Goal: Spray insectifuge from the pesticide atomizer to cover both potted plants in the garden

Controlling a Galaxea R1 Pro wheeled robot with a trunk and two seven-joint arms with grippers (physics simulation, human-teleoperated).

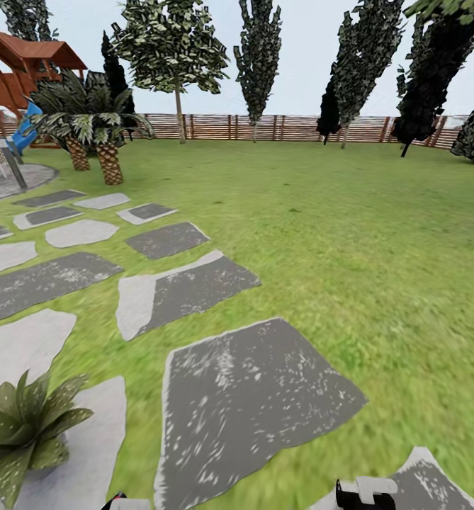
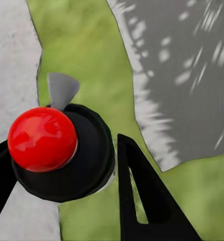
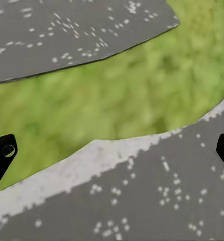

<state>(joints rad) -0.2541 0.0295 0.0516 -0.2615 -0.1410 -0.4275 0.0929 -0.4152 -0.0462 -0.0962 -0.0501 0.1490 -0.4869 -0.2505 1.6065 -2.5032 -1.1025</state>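
Note:
One potted plant [image 1: 20, 428], a low rosette of speckled green leaves, stands on a pale stepping stone at the head view's bottom left. In the left wrist view my left gripper [image 2: 64, 145] has its black fingers [image 2: 142, 201] closed against a dark round body [image 2: 87, 165] seen end-on. I take it for the pesticide atomizer. A glossy red ball [image 2: 41, 138] sits on it and a grey wedge [image 2: 62, 89] pokes out behind. My right gripper [image 3: 112, 150] hangs open over a grey stone and grass, holding nothing.
Grey and pale stepping stones [image 1: 251, 404] run from the near ground to a round patio [image 1: 10, 180] at the left. Two palms [image 1: 98, 134], a wooden play tower [image 1: 24, 67], a slatted fence [image 1: 265, 127] and trees ring the open lawn [image 1: 350, 234].

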